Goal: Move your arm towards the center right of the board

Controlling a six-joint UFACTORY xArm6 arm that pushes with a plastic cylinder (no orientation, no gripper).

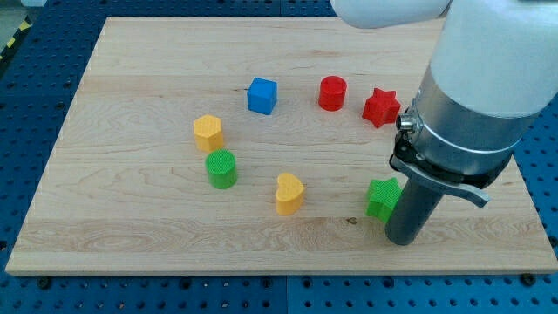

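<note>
At the board's (131,235) lower right, my upright tip (403,241) touching the green block (382,198).

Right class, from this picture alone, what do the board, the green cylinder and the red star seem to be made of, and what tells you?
Board: pale wood, matt, with visible grain lines and separate planks.
Green cylinder: probably plastic; fine ridged lines across its top suggest 3D printing, though that is a guess.
Red star: likely the same plastic, even bright colour, matt; its texture is too small to make out.
</note>
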